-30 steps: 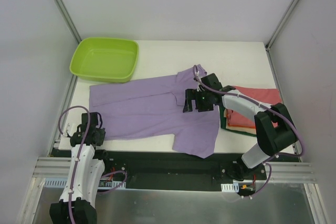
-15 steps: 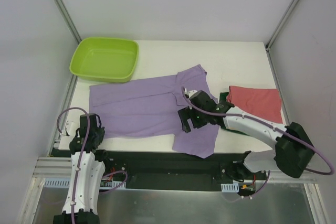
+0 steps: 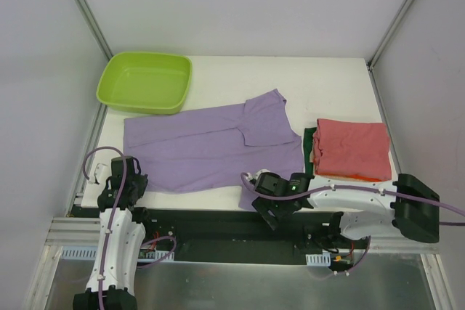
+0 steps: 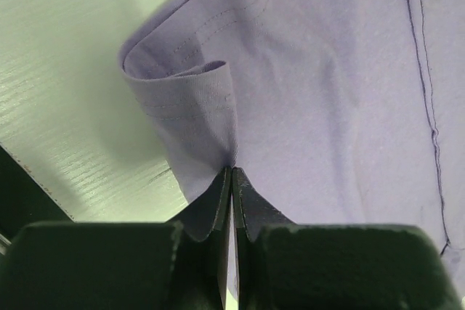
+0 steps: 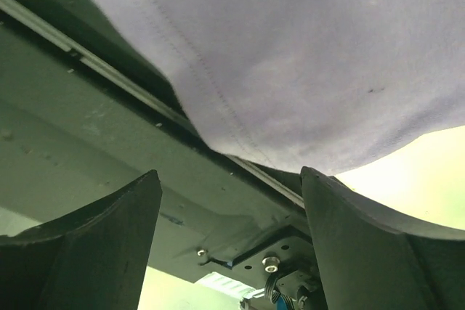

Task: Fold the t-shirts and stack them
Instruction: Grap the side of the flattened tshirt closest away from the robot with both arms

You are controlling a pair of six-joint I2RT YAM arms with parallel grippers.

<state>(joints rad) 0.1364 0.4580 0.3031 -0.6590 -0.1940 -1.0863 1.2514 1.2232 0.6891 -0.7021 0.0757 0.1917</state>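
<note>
The lilac-purple t-shirt [image 3: 203, 150] lies spread across the table, its near sleeve hanging over the front edge. My left gripper [image 3: 125, 183] is shut on a pinched fold at the shirt's near-left corner, seen close up in the left wrist view [image 4: 232, 173]. My right gripper [image 3: 270, 208] is open and empty at the table's front edge, just below the hanging sleeve [image 5: 305, 56]; its jaws [image 5: 231, 176] stand wide apart. The folded stack sits at the right: red tee [image 3: 352, 149] on top, an orange edge [image 3: 349, 176] beneath it, and dark green [image 3: 309, 152] showing at the left.
A lime-green plastic tub [image 3: 145, 81] stands at the back left, touching the shirt's far edge. The metal frame rail [image 5: 109, 107] runs below the table's front edge, right by my right gripper. Grey walls close in both sides.
My right arm has swept from over the shirt's middle down to the table's front edge, uncovering the folded stack. The left gripper has stayed shut on the corner.
</note>
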